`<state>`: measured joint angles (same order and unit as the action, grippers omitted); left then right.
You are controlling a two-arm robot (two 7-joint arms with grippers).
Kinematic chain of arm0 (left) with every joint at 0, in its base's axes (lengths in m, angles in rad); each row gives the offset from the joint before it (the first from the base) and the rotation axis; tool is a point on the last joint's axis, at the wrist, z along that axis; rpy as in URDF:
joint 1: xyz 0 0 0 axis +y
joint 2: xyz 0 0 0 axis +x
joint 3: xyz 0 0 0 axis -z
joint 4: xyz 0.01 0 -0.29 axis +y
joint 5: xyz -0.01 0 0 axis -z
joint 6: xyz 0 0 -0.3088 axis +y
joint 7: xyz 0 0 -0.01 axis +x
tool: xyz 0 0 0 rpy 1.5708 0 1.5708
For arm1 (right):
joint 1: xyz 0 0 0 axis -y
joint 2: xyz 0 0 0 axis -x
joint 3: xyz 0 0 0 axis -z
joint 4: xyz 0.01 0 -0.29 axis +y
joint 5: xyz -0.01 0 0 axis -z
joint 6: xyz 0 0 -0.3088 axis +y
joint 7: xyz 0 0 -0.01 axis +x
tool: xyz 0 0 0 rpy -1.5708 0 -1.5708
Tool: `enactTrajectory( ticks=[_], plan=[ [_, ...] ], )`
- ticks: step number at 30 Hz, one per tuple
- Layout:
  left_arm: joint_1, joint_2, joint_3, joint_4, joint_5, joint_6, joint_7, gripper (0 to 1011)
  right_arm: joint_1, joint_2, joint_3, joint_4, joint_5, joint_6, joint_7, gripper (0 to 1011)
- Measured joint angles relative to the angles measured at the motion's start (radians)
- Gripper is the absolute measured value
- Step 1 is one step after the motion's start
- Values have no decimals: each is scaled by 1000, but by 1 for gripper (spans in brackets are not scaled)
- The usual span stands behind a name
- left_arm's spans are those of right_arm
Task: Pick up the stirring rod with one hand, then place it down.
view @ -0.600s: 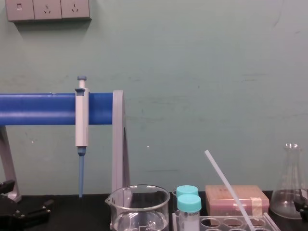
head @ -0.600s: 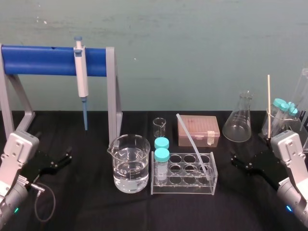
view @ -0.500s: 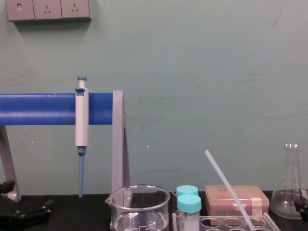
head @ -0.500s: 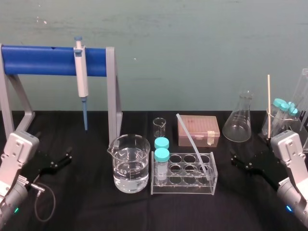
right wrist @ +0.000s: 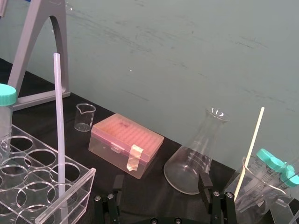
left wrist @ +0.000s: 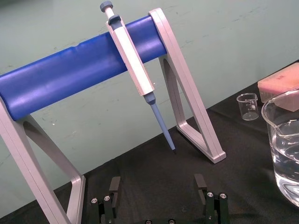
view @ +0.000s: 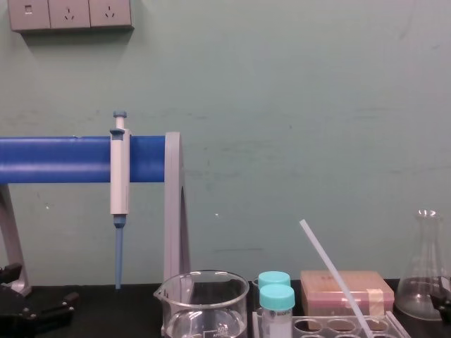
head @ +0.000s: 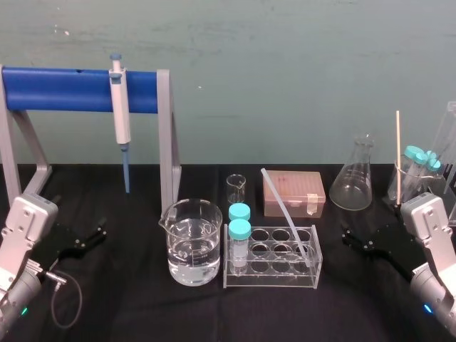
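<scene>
The stirring rod [head: 283,214] is a thin translucent whitish rod. It leans with its lower end in a well of the clear test-tube rack [head: 271,274] at the table's middle, its top tilted back and to the left. In the right wrist view the stirring rod [right wrist: 59,130] rises from the rack to the left of the fingers. My right gripper [head: 349,239] hovers to the right of the rack, open and empty, apart from the rod. At the left side of the table, far from the rod, my left gripper [head: 92,239] stands open and empty.
A water-filled beaker [head: 191,242] stands left of the rack, which holds two teal-capped tubes [head: 239,239]. Behind are a small beaker [head: 236,189], a pink box [head: 293,194] and a conical flask [head: 354,178]. A pipette [head: 120,114] hangs on the blue stand [head: 64,89]. More glassware [head: 413,174] stands far right.
</scene>
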<state>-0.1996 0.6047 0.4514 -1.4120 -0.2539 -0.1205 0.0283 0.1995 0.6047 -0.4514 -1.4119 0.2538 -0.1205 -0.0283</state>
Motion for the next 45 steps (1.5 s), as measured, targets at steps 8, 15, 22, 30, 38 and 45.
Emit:
enactTrajectory(
  ticks=[8, 15, 22, 30, 38, 45],
  plan=[
    [0, 0, 0, 0, 0, 0, 0, 1000, 0, 0, 0, 0, 0, 0, 0, 1003],
    [0, 0, 0, 0, 0, 0, 0, 1000, 0, 0, 0, 0, 0, 0, 0, 1003],
    [0, 0, 0, 0, 0, 0, 0, 1000, 0, 0, 0, 0, 0, 0, 0, 1003],
    [0, 0, 0, 0, 0, 0, 0, 1000, 0, 0, 0, 0, 0, 0, 0, 1003],
    [0, 0, 0, 0, 0, 0, 0, 1000, 0, 0, 0, 0, 0, 0, 0, 1003],
    [0, 0, 0, 0, 0, 0, 0, 1000, 0, 0, 0, 0, 0, 0, 0, 1003]
  ],
)
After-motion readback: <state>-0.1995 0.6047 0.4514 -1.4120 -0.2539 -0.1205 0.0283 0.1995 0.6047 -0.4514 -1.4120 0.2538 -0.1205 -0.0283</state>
